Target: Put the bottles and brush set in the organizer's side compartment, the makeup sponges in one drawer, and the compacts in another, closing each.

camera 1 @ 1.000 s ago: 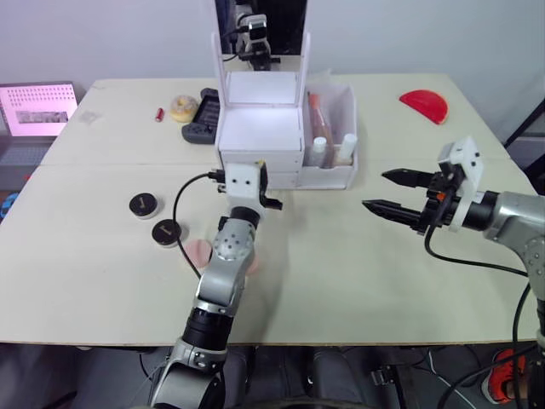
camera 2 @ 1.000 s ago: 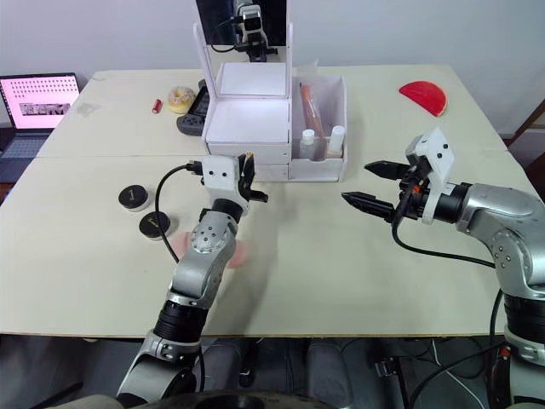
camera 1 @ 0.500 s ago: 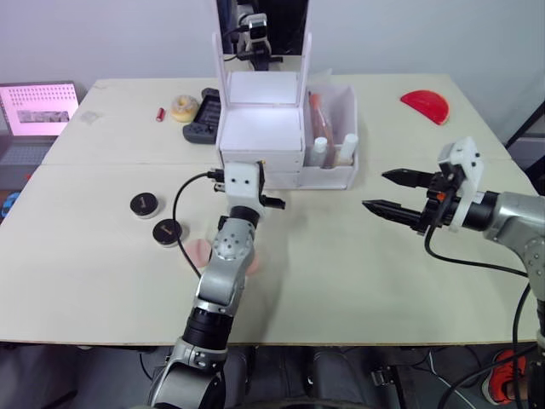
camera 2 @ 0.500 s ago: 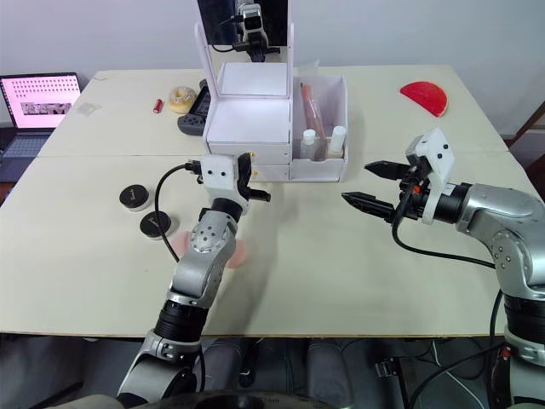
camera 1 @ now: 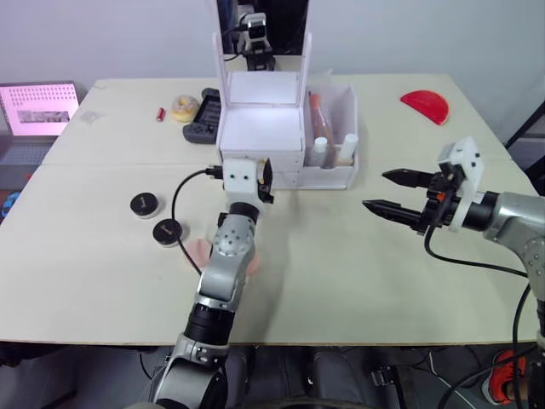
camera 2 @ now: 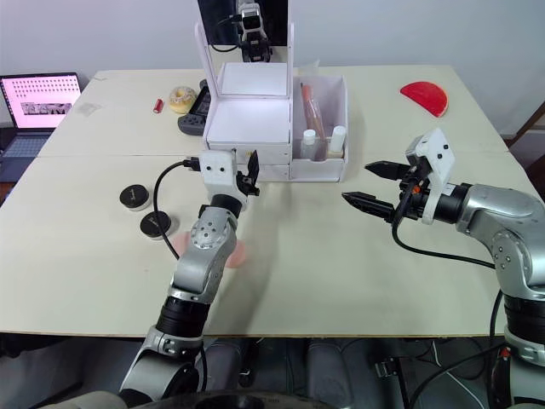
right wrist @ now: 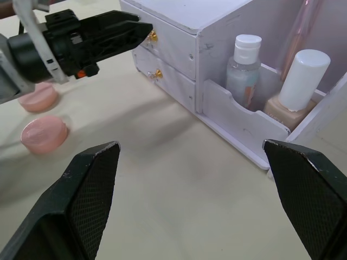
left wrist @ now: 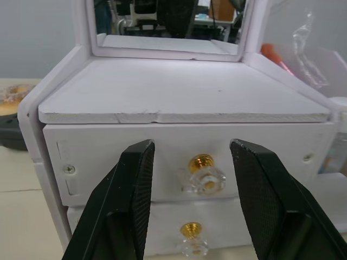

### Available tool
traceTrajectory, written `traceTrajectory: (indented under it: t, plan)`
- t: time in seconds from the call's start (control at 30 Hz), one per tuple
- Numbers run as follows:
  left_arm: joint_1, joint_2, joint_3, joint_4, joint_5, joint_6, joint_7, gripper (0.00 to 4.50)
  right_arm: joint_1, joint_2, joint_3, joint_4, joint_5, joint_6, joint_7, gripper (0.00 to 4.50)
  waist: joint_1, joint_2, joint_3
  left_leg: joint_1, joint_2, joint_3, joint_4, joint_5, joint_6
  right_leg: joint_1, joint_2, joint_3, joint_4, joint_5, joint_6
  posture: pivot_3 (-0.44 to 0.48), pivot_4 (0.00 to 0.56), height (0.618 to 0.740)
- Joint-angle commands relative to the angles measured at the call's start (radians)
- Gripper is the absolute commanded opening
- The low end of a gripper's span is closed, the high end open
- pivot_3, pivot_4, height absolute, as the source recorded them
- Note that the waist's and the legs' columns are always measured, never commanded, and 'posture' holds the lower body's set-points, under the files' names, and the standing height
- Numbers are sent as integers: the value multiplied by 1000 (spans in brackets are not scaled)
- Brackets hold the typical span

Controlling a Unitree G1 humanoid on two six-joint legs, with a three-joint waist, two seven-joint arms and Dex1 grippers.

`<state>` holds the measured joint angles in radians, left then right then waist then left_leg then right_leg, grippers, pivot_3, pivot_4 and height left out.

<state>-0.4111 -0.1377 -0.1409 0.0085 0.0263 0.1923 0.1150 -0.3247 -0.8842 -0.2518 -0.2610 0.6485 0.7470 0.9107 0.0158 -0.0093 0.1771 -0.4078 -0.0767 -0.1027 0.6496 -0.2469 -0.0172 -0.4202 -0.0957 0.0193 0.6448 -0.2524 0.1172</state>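
Bottles [right wrist: 271, 73] show labels, perhaps, none readable here.

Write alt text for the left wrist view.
The left gripper, open, brackets the clear, gold-based knob of the white organizer's closed upper drawer without touching it. A second knob sits on the drawer below.
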Motion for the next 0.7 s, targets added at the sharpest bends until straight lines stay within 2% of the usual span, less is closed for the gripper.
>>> traceTrajectory:
  t: [0.03,0.53,0.63,0.7]
  plan:
    - [-23,-17,7,8,5,8,7,2307,-17,-14,-24,-21,9,-11,1,4500,1,0,0,0,0,0,0,0,0,0,0,0,0,0,0,0,150,740]
    - [-13,-20,16,0,-4,7,-11,2307,-10,-4,-21,-22,2,-22,-6,4500,0,0,0,0,0,0,0,0,0,0,0,0,0,0,0,0,150,740]
    - [-11,-20,17,-1,-7,9,-15,1530,-10,-3,-22,-23,2,-23,-8,4500,0,0,0,0,0,0,0,0,0,0,0,0,0,0,0,0,150,740]
    - [-10,-20,16,-3,-9,9,-19,621,-10,-3,-24,-25,4,-22,-10,4500,0,0,0,0,0,0,0,0,0,0,0,0,0,0,0,0,150,740]
